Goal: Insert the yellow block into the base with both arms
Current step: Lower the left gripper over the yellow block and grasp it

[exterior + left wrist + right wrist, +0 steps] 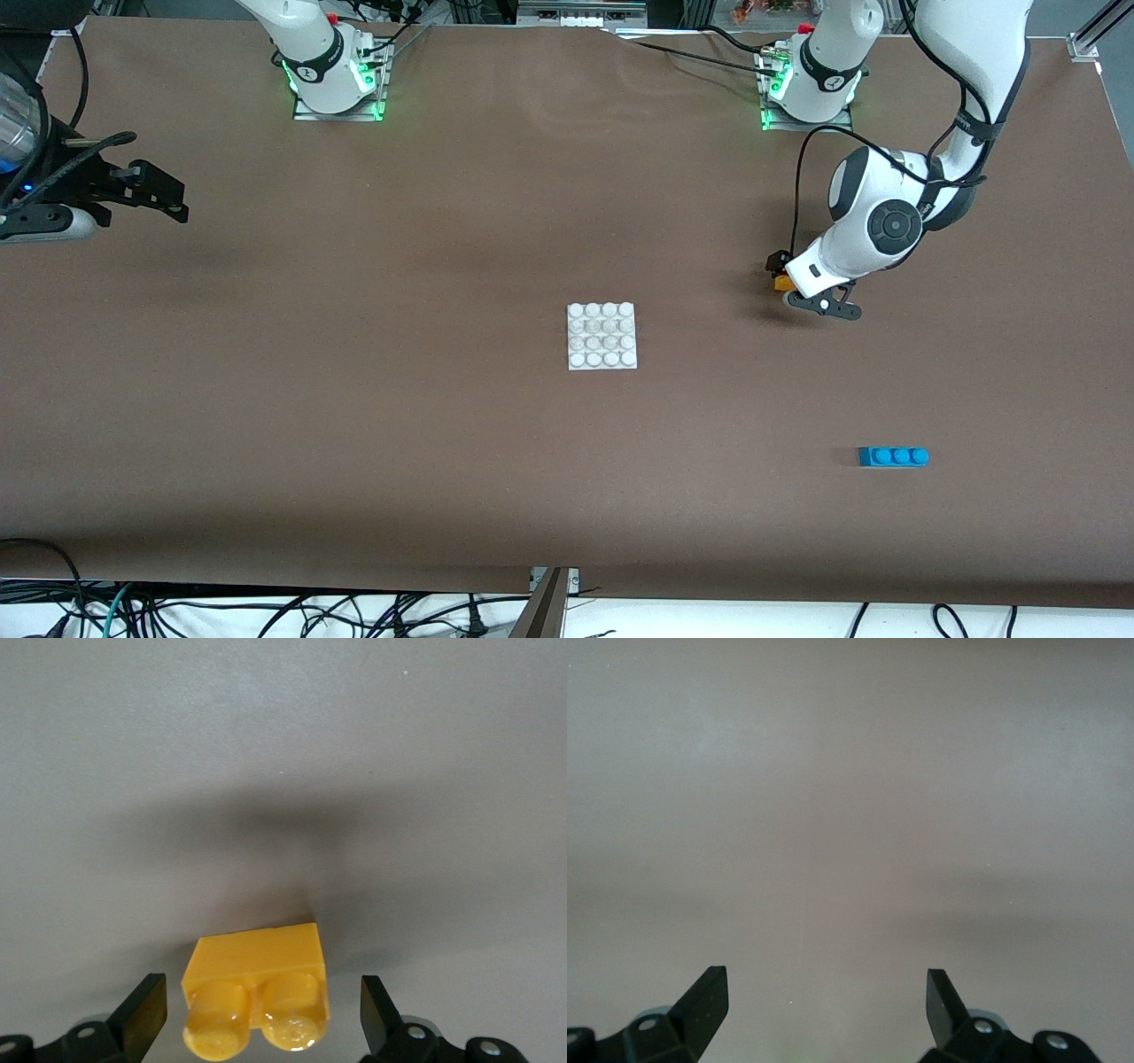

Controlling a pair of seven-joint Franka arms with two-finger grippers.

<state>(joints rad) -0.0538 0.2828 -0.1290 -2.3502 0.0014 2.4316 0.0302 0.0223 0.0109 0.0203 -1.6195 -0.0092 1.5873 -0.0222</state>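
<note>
The yellow block (783, 283) lies on the brown table toward the left arm's end, farther from the front camera than the base. My left gripper (797, 285) is lowered around it. In the left wrist view the yellow block (257, 970) sits between the fingers of my left gripper (262, 1014), which is open with a gap on each side. The white studded base (602, 335) lies flat at the table's middle, with nothing on it. My right gripper (164, 190) waits over the right arm's end of the table. The right wrist view shows my right gripper (828, 1005) open over bare table.
A blue three-stud brick (893, 456) lies nearer to the front camera than the yellow block, toward the left arm's end. The arm bases (337, 84) and cables run along the table's back edge.
</note>
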